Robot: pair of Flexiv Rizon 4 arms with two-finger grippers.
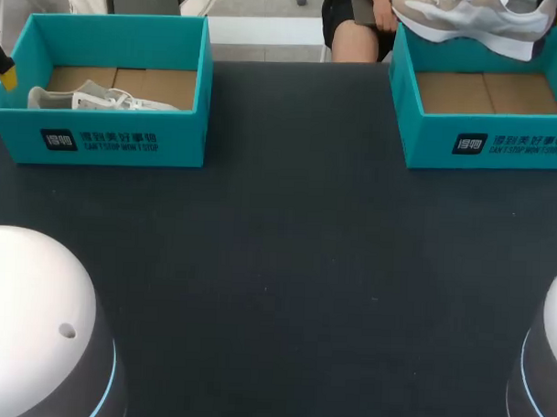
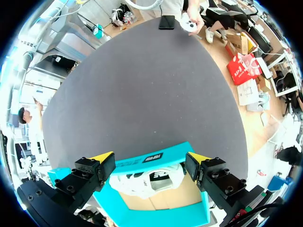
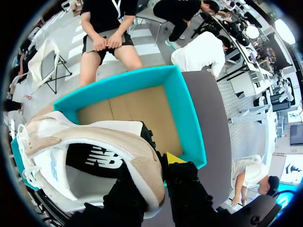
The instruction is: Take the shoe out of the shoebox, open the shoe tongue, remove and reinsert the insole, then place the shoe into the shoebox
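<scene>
Right gripper (image 3: 152, 176) clamps the heel of the beige sneaker (image 3: 111, 137), holding it over the right shoebox (image 3: 190, 118) at the tabletop's far-right corner. Left gripper (image 2: 150, 158) hangs wide open above the far-left corner's left shoebox (image 2: 161, 216), which contains a white sneaker (image 2: 137, 182).

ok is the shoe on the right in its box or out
Out. The right gripper holds the beige shoe over the right shoebox, whose bare cardboard floor shows.

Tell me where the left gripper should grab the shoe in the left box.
Probably across its middle, straight down from above: the shoe lies low in the shoebox, whose walls block the sides; the open left gripper hangs over it.
</scene>
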